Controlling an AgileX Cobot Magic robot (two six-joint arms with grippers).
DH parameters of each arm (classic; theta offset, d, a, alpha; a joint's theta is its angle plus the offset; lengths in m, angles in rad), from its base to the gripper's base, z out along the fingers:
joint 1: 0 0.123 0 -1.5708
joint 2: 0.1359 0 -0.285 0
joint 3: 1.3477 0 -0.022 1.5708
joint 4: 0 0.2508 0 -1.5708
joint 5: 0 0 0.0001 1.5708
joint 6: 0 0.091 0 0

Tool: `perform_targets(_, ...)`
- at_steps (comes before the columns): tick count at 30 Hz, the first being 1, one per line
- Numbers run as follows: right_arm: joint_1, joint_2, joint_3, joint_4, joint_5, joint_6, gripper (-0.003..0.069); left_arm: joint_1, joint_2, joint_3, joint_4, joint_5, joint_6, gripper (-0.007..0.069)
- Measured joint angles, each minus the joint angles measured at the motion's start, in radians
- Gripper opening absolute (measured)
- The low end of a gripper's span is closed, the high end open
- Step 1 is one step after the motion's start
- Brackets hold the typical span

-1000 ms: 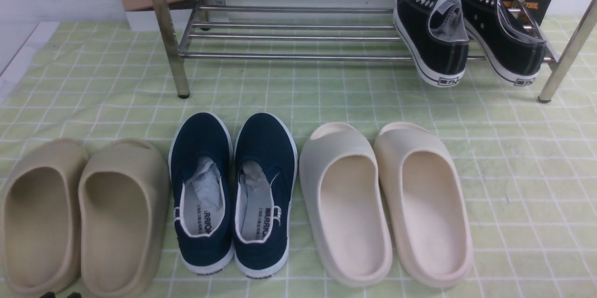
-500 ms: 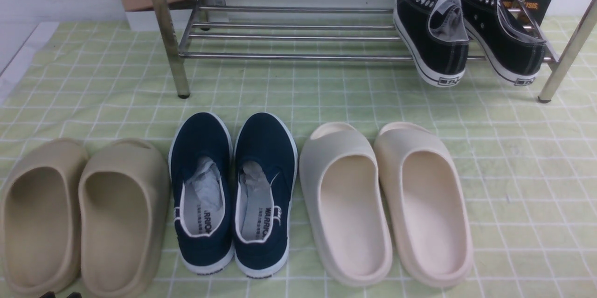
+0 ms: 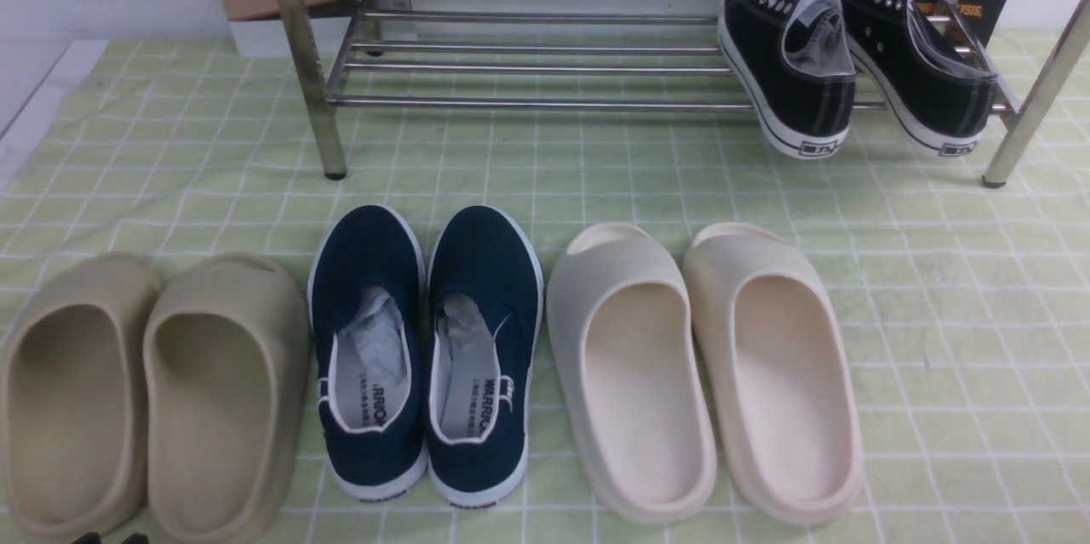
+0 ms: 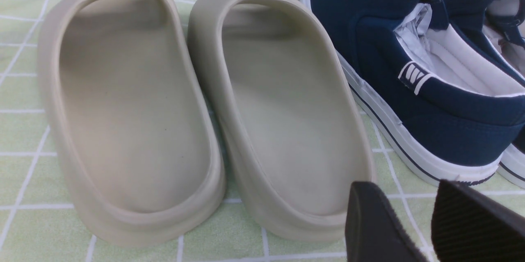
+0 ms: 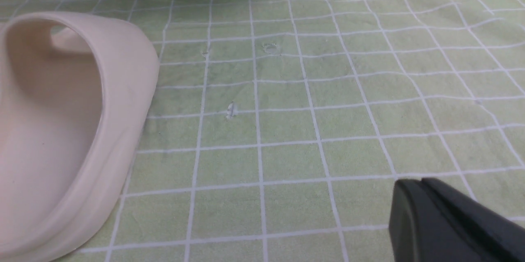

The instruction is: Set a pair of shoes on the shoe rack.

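My right gripper (image 5: 422,204) is closed, fingers pressed together, nothing in it. It hangs low over bare green checked cloth (image 5: 311,122) on the tabletop, beside the cream slides (image 5: 61,122) and apart from them. One rack leg foot shows far off in that wrist view.

My left gripper (image 4: 414,221) is open, a clear gap between the two black fingers, nothing between them. It sits just behind the heel of the tan slides (image 4: 205,114), near the navy slip-ons (image 4: 414,89). In the front view only its fingertips peek in at the lower edge.

Landmark: the shoe rack (image 3: 545,101), standing at the far side of the cloth.
- Pair of black sneakers (image 3: 851,59): on the rack's lower bars, at its right end. Toes point to the back, heels hang over the front bar and tilt down toward the cloth. The two sit side by side, close together.
- Rest of the lower bars, left of the sneakers: bare.
- In front of the rack, in a row on the cloth, left to right: tan slides, navy slip-ons, cream slides. All heels toward me.
- Navy slip-ons have crumpled paper stuffed inside.
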Motion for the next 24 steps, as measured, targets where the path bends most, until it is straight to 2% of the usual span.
perform_targets(24,0.000,0.000,0.000,-0.001,0.000,0.015,0.0015,0.000,0.000,0.000,0.000,0.000,0.000,0.0239)
